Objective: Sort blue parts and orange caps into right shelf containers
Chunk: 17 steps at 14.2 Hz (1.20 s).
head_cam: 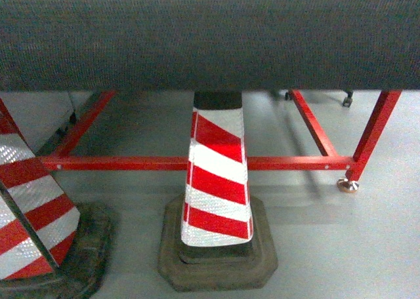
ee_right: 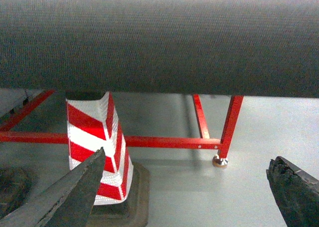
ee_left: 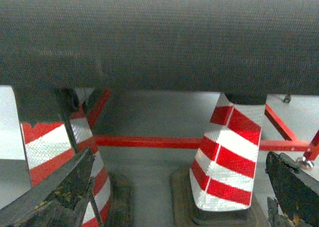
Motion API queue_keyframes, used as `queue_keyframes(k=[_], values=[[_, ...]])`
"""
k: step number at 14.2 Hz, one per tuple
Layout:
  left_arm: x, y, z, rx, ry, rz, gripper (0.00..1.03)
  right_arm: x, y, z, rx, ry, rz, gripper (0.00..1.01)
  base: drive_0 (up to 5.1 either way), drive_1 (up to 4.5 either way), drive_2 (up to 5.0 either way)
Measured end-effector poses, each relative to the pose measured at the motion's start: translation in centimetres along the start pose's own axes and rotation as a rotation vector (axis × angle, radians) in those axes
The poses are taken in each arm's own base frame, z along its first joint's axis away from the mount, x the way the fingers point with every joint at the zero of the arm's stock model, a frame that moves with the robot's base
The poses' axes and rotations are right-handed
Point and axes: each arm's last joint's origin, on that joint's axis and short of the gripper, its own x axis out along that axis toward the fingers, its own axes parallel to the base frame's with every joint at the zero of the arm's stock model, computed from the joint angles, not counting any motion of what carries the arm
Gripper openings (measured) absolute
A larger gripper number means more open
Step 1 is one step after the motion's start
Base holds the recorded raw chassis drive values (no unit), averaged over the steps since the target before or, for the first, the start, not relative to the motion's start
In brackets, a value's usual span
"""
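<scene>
Blue parts, orange caps and the shelf containers could not be seen in any of the three views, so where they lay cannot be told.

The left gripper [ee_left: 179,197] showed in its wrist view as two worn black fingers, one [ee_left: 60,197] at the lower left corner and the other at the lower right edge. Its jaws stood wide apart, held nothing and touched nothing. The right gripper [ee_right: 187,192] appeared the same way in its own wrist view: one grey-black finger [ee_right: 70,197] slanting up from the lower left and the other at the lower right, the jaws spread wide with only floor between them.

A dark grey, finely textured table edge [head_cam: 210,37] filled the upper part of every view, seen from low down. Under it ran a red metal frame [head_cam: 131,162] with a long horizontal bar, side rails leading back, and a slanted red leg [head_cam: 374,132] ending in a round foot [head_cam: 348,185] on the floor.

A red and white striped cone [head_cam: 216,181] stood on a dark rubber base [head_cam: 216,266] just in front of the bar, its top hidden behind the table edge. A second striped cone [head_cam: 29,214] stood at the left edge of the head view. The floor [head_cam: 341,246] was smooth pale grey. A small caster [head_cam: 347,101] showed far back on the right.
</scene>
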Motion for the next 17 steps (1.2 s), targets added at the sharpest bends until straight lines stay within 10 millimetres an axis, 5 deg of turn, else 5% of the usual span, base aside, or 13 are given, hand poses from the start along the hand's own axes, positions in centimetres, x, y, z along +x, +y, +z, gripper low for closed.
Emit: queue_keyframes(k=[17], values=[[0.0,0.01,0.01,0.001,-0.001,0.003,0.98,0.0,0.0,-0.01,0.006,0.001,0.0,0.98,0.0,0.0,0.0]])
